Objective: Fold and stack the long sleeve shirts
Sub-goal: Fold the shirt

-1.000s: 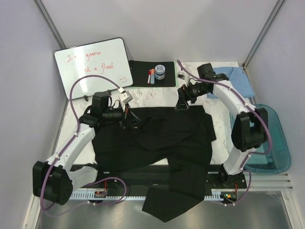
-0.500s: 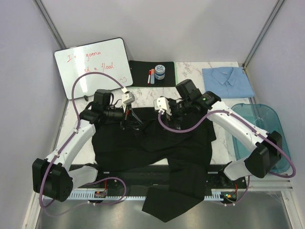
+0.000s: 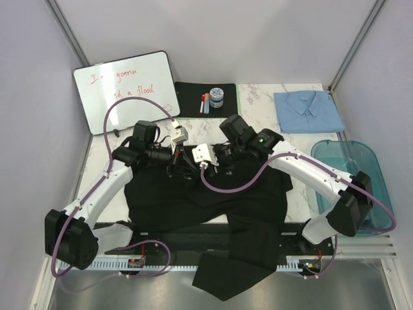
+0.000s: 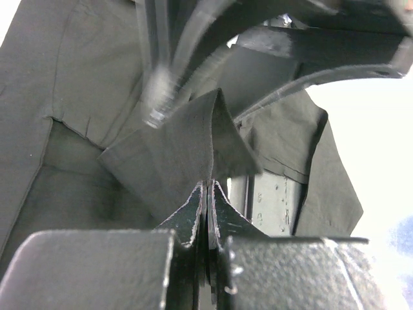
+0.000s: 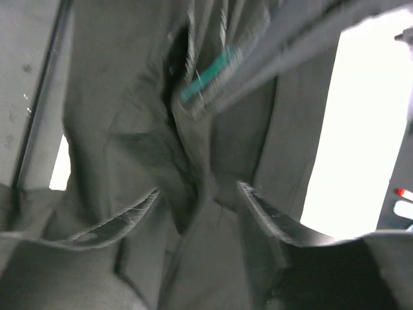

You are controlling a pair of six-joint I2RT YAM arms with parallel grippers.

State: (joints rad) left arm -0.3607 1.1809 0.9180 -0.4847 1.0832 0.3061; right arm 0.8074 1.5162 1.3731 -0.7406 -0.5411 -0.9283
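L tool [image 4: 208, 184] clenched on black shirt [image 3: 213, 200]; R tool [image 5: 199, 188] agape, astride its fabric. Teal bin [image 3: 386, 200] at bench [image 3: 255, 97] R edge, blue shirt [image 3: 308, 111] beyond.

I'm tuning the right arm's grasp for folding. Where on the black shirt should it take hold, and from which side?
Probably the raised fold at the collar edge of the black shirt, from above: it stands up between the open right fingers, beside where the left gripper pinches it.

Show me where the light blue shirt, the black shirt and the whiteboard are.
light blue shirt [image 3: 308, 111], top view, middle of its folded front.
black shirt [image 3: 213, 203], top view, spread body fabric.
whiteboard [image 3: 132, 103], top view, its white writing face.
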